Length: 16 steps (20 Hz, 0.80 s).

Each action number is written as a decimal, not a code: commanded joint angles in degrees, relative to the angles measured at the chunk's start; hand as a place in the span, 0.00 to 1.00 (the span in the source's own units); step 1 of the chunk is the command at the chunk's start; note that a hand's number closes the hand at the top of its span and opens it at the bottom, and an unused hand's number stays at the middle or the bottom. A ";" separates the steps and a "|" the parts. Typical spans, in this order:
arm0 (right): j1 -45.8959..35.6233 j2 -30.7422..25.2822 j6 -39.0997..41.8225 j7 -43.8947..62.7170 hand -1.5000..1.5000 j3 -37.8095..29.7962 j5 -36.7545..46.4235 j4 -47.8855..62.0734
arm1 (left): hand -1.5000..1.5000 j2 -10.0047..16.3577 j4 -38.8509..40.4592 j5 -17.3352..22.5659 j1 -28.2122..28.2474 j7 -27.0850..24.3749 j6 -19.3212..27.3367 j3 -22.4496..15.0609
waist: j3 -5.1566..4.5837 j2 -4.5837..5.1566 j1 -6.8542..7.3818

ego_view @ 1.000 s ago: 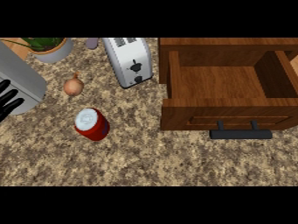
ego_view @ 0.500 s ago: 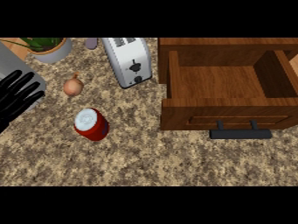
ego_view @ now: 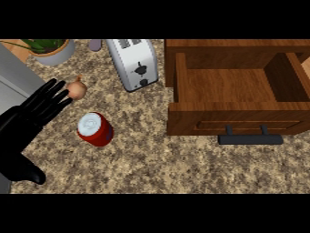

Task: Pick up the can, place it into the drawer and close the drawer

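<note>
Black left hand [ego_view: 15, 134] over the worktop's left edge, entering from the lower left. Its fingers [ego_view: 50, 98] are straight, slightly spread, pointing up-right toward the far edge. The thumb juts out toward the near edge. Palm down, holding nothing.

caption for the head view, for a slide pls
Open left hand reaches in beside the red can on the speckled counter, not touching it; wooden drawer stands open.
</note>
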 commanded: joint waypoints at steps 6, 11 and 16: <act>2.31 1.96 5.77 -2.40 0.00 -3.54 -1.40 0.81 | 0.00 -5.32 9.31 -13.09 -2.44 -8.57 0.27 -4.16 | -0.01 0.01 -0.15; 1.69 3.16 6.33 -0.58 0.00 -4.66 -1.65 -0.37 | 0.00 -6.37 13.12 -16.56 -2.26 -11.94 1.29 -4.00 | -0.01 0.00 -0.01; -1.77 3.92 0.90 6.91 0.00 -1.63 -0.26 -6.12 | 0.00 -4.43 22.93 -20.01 -3.12 -22.34 -1.62 -0.60 | -0.06 0.12 0.09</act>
